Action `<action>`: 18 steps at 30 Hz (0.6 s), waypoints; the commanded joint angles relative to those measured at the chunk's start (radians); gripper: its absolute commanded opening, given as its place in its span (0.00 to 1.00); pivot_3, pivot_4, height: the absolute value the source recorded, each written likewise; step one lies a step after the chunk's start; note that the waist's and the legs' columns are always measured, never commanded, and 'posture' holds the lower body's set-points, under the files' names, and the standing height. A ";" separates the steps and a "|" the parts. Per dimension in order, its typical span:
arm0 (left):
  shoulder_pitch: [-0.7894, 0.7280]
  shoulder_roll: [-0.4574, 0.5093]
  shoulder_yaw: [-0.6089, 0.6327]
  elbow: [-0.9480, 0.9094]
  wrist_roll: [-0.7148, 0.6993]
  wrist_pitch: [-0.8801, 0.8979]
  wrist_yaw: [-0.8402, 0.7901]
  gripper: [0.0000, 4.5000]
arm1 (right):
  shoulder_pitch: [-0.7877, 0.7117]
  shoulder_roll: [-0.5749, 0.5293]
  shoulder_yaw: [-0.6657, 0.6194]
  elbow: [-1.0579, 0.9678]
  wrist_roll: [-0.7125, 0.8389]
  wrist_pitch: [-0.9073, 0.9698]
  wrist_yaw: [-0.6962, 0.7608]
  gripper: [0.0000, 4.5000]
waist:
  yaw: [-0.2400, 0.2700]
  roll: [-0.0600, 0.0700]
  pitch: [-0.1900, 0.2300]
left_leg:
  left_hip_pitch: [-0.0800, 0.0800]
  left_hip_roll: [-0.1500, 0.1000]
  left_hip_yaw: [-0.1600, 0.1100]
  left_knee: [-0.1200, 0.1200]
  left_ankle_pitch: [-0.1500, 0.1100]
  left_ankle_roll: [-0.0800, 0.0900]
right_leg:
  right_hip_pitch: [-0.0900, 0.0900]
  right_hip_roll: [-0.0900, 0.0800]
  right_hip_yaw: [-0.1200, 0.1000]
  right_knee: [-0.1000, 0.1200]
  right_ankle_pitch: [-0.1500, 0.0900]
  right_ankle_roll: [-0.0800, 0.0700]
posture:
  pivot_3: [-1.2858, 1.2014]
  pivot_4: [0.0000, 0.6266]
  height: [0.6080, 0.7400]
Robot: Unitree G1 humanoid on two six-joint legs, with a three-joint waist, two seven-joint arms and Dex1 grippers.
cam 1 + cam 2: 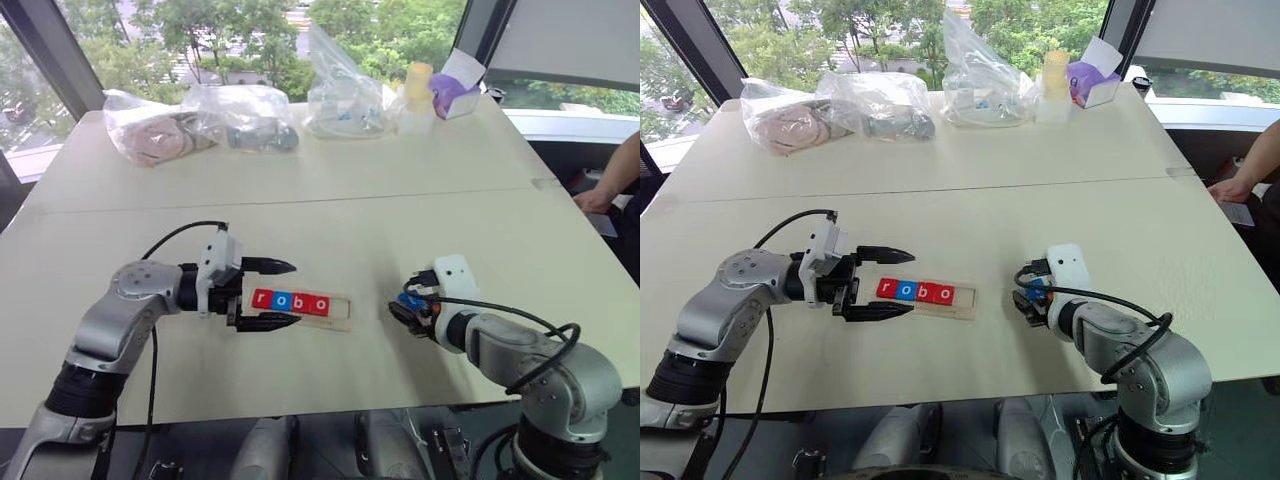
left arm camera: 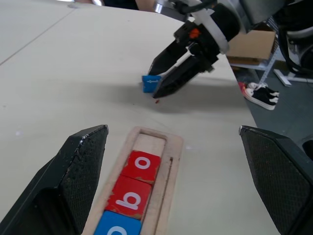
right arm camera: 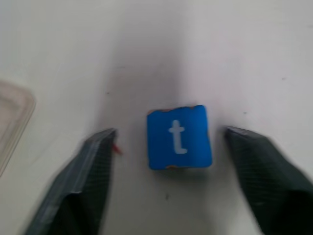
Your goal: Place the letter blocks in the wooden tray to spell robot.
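The wooden tray point(image 1: 340, 312) lies on the table between my arms. Four letter blocks point(image 1: 290, 301) sit in it reading r, o, b, o: red, blue, red, red. The slot at its right end is empty point(image 2: 149, 143). My left gripper point(image 1: 295, 293) is open, with one finger on each long side of the tray at its left end. A blue block with a white t point(image 3: 179, 137) lies flat on the table right of the tray. My right gripper point(image 3: 171, 131) is open around this block, and both fingers stand clear of it.
Clear plastic bags point(image 1: 235, 118) with items lie along the table's far edge, beside a yellow-capped bottle point(image 1: 417, 98) and a purple box point(image 1: 455, 95). A person's arm point(image 1: 612, 185) rests at the table's right edge. A seam point(image 1: 300, 200) crosses the tabletop.
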 commanded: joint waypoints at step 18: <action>0.022 0.038 0.055 -0.061 -0.004 -0.012 0.030 1.00 | -0.148 -0.577 0.451 0.708 -0.397 -1.379 1.101 1.00 | -0.003 -0.002 0.002 | 0.000 0.001 0.002 0.000 -0.001 0.002 | 0.001 0.000 0.000 -0.001 -0.001 0.003 | 0.52 0.24 1.00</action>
